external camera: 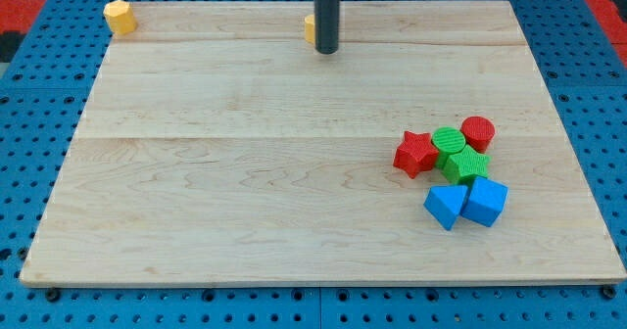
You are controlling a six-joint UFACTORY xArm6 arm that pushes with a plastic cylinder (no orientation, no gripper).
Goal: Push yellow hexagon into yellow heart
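Right now you see my tip point(326, 51) at the board's point(245, 172) twelve o'clock edge, touching a yellow block point(310, 28) mostly hidden behind the rod, shape unclear. Another yellow block point(120, 17), looking six-sided, sits at the ten o'clock corner, well apart. No gripper shows.

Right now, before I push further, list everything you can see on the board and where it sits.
Yellow block: 1, top left corner, shape unclear.
Second yellow block: 1, top edge, mostly hidden behind rod.
Red star: 1, cluster's left, at right of the board.
Red cylinder: 1, cluster's top.
Green blocks: 2, cluster's middle.
Blue blocks: 2, cluster's bottom.
Wooden board: 1.
My tip: 1, dark, just right of the hidden yellow block.
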